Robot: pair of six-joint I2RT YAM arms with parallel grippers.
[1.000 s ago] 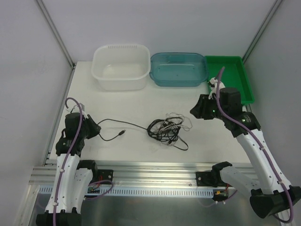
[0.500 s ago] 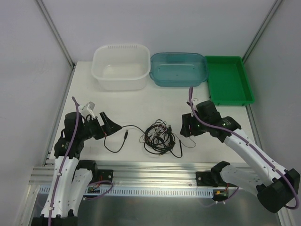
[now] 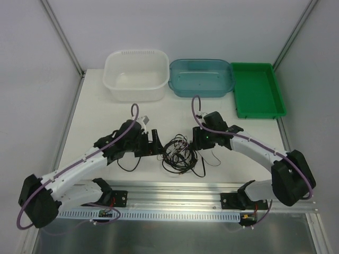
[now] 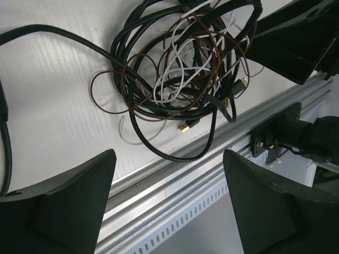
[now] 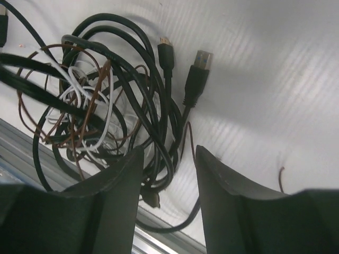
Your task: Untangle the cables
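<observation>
The left arm (image 3: 85,165) lies stretched low over the table (image 3: 106,116), its left gripper (image 3: 152,142) spread wide just beside the cables (image 3: 179,151). They sit tangled in 1 pile mid-table. The right arm (image 3: 254,151) bends down, its right gripper (image 3: 197,142) parted over the pile.

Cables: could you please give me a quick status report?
Left hand open, left of the tangle. Right hand open, at its right side. Cables knotted in one bundle, none gripped. Nothing blocking.
</observation>
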